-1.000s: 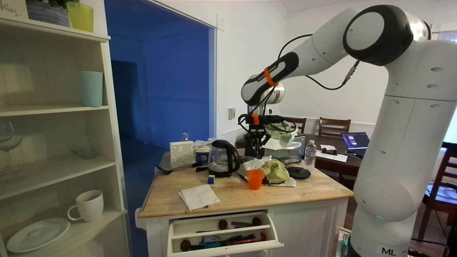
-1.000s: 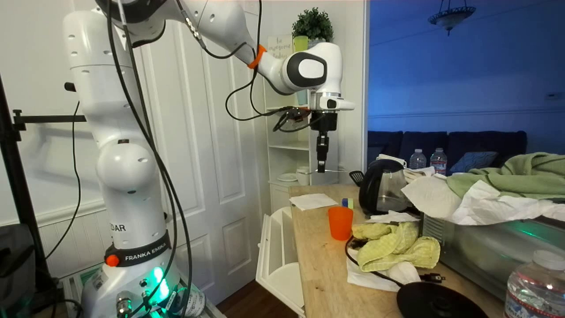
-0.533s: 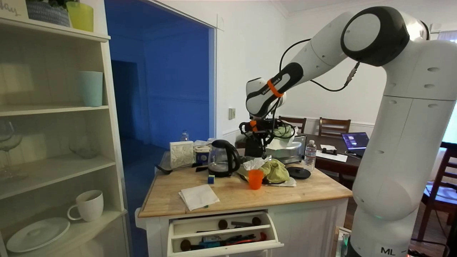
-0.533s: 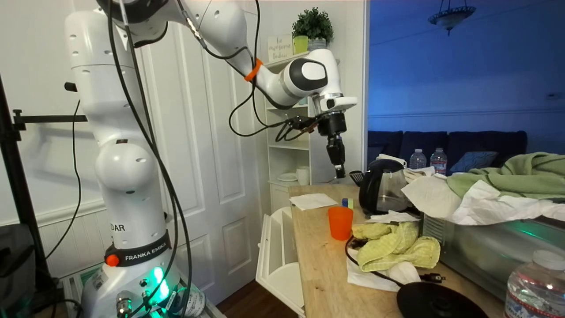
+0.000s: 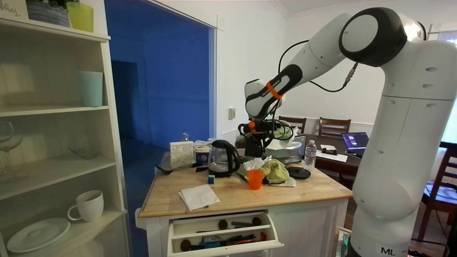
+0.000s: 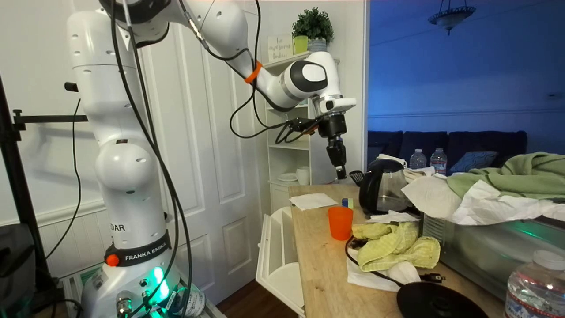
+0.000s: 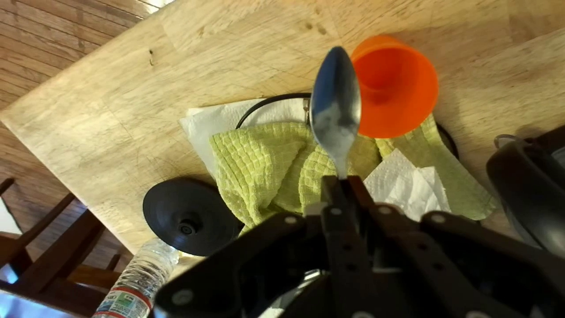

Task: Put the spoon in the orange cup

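Held a spoon (image 7: 336,101) in jaws clamped together on its handle, above a wooden surface (image 5: 235,198).

Had on that surface a crumpled yellow-green cloth (image 6: 399,249), white paper (image 5: 199,197), a black round base (image 5: 299,173), a kettle (image 5: 219,159) and a bottle (image 5: 310,156); past it, a blue-lit room (image 5: 175,71) and a dark table (image 5: 338,142) with chairs (image 5: 334,121) and a laptop (image 5: 356,140). In both exterior views, held the jaws pointing down, apart from the surface. Had an orange cup (image 6: 340,224) standing upright just beside the cloth, with the spoon's bowl overlapping its rim in the wrist view. Showed, in an exterior view, a tilted-out drawer (image 5: 228,250) with tools (image 5: 210,245) in both compartments; also a shelf (image 5: 71,167) bearing a white mug (image 5: 90,206), a plate (image 5: 39,235) and a blue-green cup (image 5: 91,89).
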